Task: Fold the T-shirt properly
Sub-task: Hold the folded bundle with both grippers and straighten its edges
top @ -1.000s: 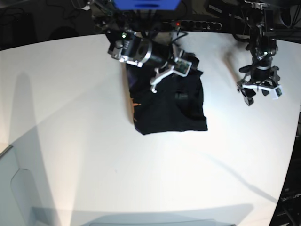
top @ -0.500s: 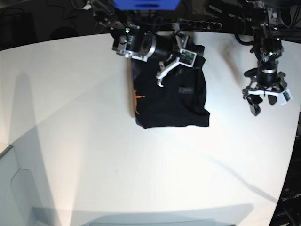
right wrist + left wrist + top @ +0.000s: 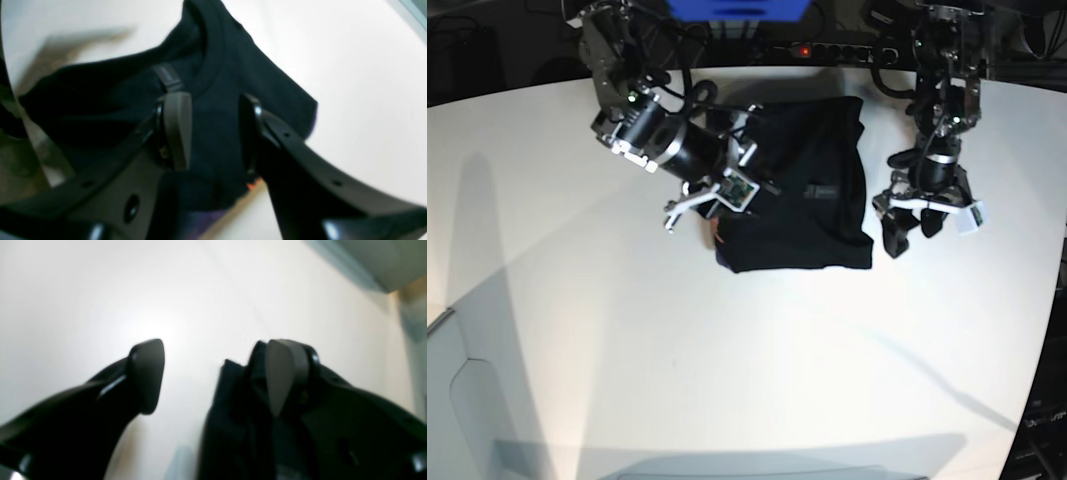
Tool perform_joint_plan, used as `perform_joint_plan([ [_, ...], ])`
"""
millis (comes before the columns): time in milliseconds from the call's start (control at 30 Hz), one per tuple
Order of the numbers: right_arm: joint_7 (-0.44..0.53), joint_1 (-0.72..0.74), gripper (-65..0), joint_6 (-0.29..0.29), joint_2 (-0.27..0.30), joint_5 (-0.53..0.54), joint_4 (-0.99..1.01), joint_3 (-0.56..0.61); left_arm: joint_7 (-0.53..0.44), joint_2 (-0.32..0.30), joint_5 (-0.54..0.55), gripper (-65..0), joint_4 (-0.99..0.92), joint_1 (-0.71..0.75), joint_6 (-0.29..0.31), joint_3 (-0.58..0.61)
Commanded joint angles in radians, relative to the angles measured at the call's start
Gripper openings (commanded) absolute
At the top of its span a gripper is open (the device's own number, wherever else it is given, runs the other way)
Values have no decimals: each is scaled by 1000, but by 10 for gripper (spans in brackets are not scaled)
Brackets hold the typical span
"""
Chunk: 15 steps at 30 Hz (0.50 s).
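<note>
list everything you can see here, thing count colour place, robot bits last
T-shirt: one, black, lying folded on the far middle of the table; a little orange print shows at its edge in the right wrist view.
table: one, white, fills most of the base view.
power strip: one, black with a red light, behind the table's far edge.
blue box: one, blue, top centre behind the table.
right gripper: one, black and white fingers apart, over the shirt's edge, holding nothing.
left gripper: one, black fingers apart, above bare table beside the shirt, holding nothing.
</note>
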State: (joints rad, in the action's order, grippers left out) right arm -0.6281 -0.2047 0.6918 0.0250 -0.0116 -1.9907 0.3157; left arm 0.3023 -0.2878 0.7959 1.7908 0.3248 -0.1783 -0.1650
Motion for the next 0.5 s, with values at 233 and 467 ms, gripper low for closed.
perform_joint_plan([
  [233,20,-12,-406,6,-4,17,-11,-5,-21,9,3,-192,-30,-80,4,104],
  [467,18,-20,-406,6,-4,15,-11,-5,-21,9,6,-218,-128,-145,4,172],
])
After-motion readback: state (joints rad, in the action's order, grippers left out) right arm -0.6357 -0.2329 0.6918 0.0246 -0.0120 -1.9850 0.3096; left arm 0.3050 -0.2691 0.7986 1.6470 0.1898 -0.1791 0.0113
